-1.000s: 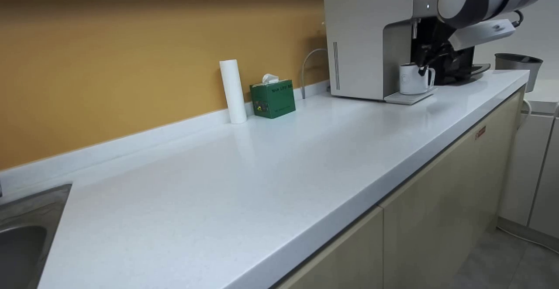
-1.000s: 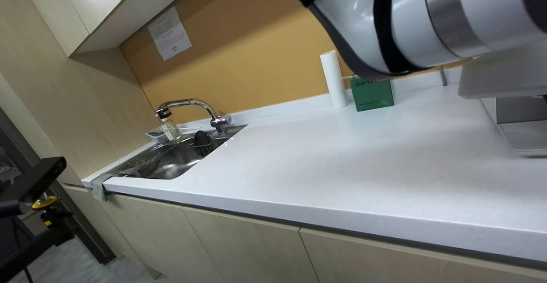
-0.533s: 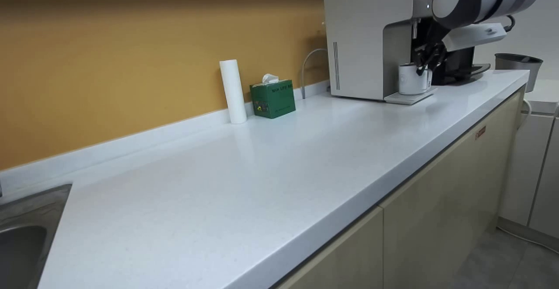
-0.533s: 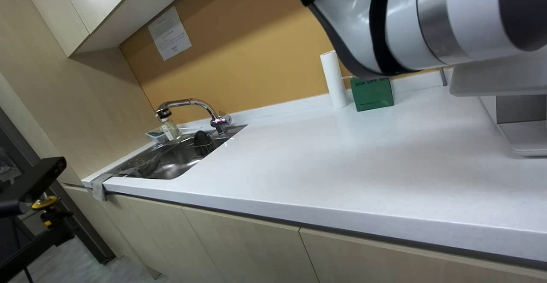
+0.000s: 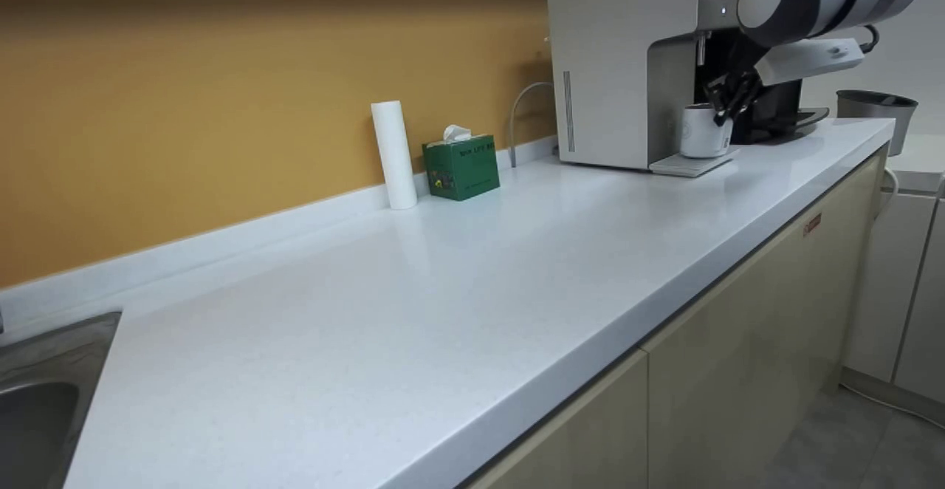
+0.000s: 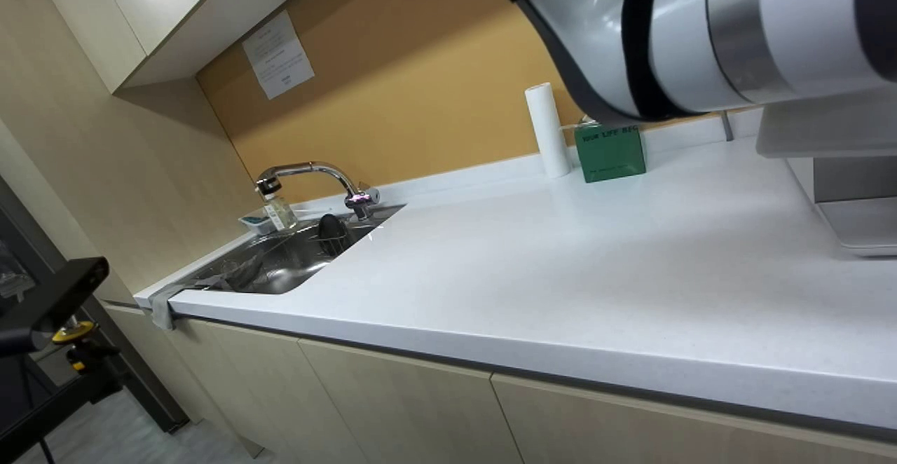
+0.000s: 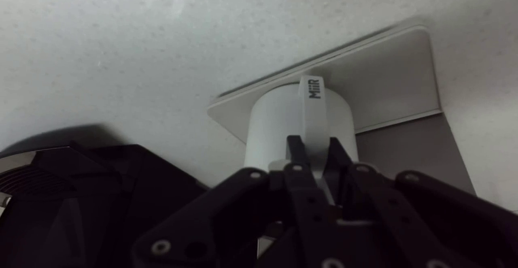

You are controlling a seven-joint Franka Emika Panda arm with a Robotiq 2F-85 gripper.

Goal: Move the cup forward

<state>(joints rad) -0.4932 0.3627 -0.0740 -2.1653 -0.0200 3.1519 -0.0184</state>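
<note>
The cup (image 5: 698, 138) is a small white mug at the coffee machine (image 5: 613, 83), upright or nearly so. My gripper (image 5: 721, 114) reaches it from the handle side. In the wrist view the cup (image 7: 265, 130) shows its handle, marked "MiiR", toward me. Both black fingers of my gripper (image 7: 314, 142) press on the handle from either side, shut on it. Below the cup lies the flat drip tray (image 7: 388, 77); whether the base still touches it I cannot tell. An exterior view shows the arm (image 6: 680, 36), with cup and gripper out of view there.
A dark machine part (image 7: 133, 203) stands close beside the gripper. Along the wall are a green tissue box (image 5: 463, 169) and a slim white cylinder (image 5: 395, 156). The counter's front edge (image 5: 642, 312) runs along the near side. A sink (image 6: 280, 268) lies at the far end.
The gripper has closed on the cup's handle. Over the last half second the cup has shifted slightly right and up in an exterior view, and the arm has moved right with it.
</note>
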